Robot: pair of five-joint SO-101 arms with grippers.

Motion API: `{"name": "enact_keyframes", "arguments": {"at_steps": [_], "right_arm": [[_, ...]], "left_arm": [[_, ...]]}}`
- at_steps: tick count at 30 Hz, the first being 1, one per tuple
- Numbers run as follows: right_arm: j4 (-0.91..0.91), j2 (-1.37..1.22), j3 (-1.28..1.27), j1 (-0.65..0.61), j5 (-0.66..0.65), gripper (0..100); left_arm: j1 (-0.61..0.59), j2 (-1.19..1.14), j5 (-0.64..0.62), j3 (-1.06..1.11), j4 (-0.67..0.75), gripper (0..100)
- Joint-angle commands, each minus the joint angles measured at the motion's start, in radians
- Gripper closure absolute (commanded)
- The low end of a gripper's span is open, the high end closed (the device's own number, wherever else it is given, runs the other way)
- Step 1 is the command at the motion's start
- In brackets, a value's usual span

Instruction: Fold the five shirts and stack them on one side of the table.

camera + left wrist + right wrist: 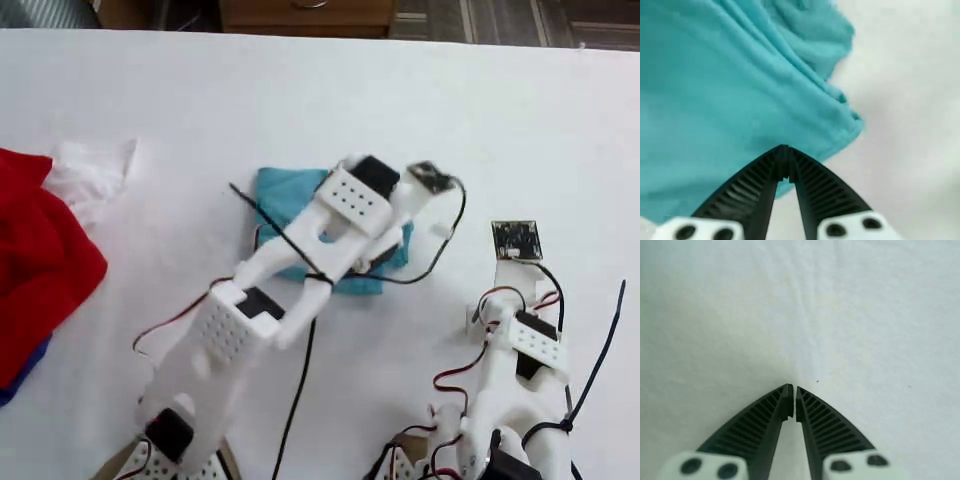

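Left arm over the folded teal shirt (285, 198) at mid-table, right arm held back.

From where I stand, the left gripper (785, 152) hangs low above the teal shirt's near edge, its fingers pressed together with no cloth visibly caught between them. The right gripper (790, 392) is clenched too, holding nothing, pointed at bare white table (300, 100) near the arms' bases. Well apart, at the table's left edge, lies a loose heap: a red shirt (40, 250) on top, a white shirt (90, 170) just behind it, a blue one (18, 385) peeking out beneath.
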State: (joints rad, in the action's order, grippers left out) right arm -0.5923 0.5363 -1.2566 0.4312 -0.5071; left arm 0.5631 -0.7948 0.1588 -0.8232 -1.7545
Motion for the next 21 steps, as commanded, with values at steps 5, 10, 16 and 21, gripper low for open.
{"name": "enact_keyframes", "arguments": {"at_steps": [5, 10, 16, 21], "right_arm": [[0.018, 0.031, 0.005, 0.005, 0.005, 97.8], [0.018, 0.031, 0.005, 0.005, 0.005, 97.8], [0.018, 0.03, 0.005, 0.005, 0.005, 97.8], [0.018, 0.03, 0.005, 0.005, 0.006, 97.8]], "left_arm": [[-0.138, 0.048, -0.037, -0.257, 0.167, 97], [-0.141, -0.057, -0.048, -0.262, 0.255, 92], [-0.126, -0.141, -0.048, -0.341, 0.347, 91], [-0.11, -0.216, -0.044, -0.398, 0.397, 90]]}}
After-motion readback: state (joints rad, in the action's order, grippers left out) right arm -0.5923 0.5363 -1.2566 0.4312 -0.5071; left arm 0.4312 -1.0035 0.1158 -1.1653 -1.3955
